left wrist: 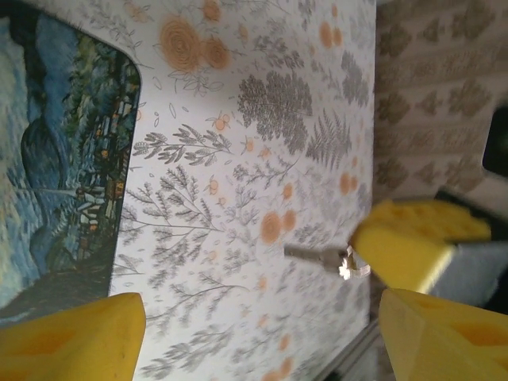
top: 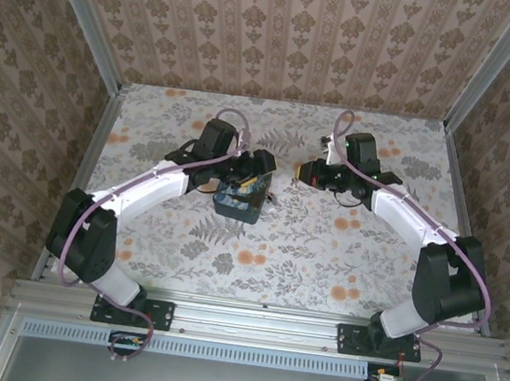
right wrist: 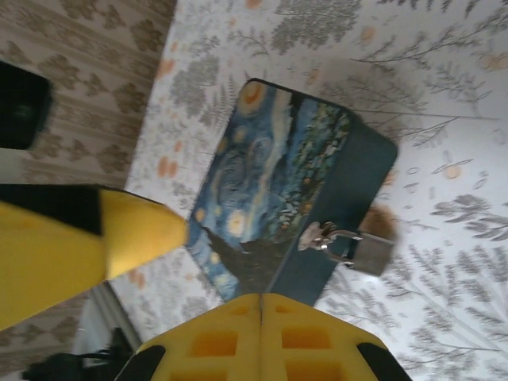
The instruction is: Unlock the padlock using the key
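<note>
Two fingers (left wrist: 79,337) of the left hand (left wrist: 262,317) are standing spread apart; the key (left wrist: 317,258) is showing ahead between them, just beside the pressed-together right hand (right wrist: 260,302).

The padlock (right wrist: 370,254) is a small silvery-grey block. Its shackle is looped through a shiny clasp (right wrist: 320,236) on the dark-blue side wall of a box (right wrist: 270,167), whose lid carries a swirling starry-night painting. The lock's body sticks out sideways from that wall over the flowered surface (right wrist: 452,103). The key (left wrist: 316,256) is a thin sliver of pale metal, apart from the box. Its head is pinched in the right claw (left wrist: 367,255), whose yellow pads are pressed together, and its blade juts free of them.
</note>
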